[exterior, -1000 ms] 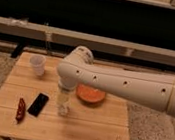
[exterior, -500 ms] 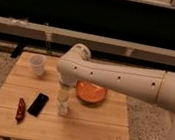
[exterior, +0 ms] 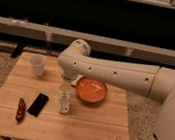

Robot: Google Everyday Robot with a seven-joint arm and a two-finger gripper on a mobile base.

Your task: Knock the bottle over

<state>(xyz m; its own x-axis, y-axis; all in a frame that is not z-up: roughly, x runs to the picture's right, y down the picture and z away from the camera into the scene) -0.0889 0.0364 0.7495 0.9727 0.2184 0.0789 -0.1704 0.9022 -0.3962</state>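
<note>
Camera view, gripper [exterior: 67, 85] above upright bottle [exterior: 64, 102], fingers' state unclear, orange bowl [exterior: 91, 90] beside, phone [exterior: 38, 104] left.

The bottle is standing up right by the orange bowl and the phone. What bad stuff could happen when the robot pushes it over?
The bottle could tip into the orange bowl or onto the black phone, which lie close on either side. The gripper sits right above its cap, so it might slip off the top.

Dim, warm light; bg dark at 12 o'clock. White arm [exterior: 125, 76] brightest, toward 3 o'clock. Table [exterior: 91, 123] evenly lit, shadows soft. Gripper [exterior: 65, 87] sits shaded just above bottle [exterior: 64, 102], near center.
</note>
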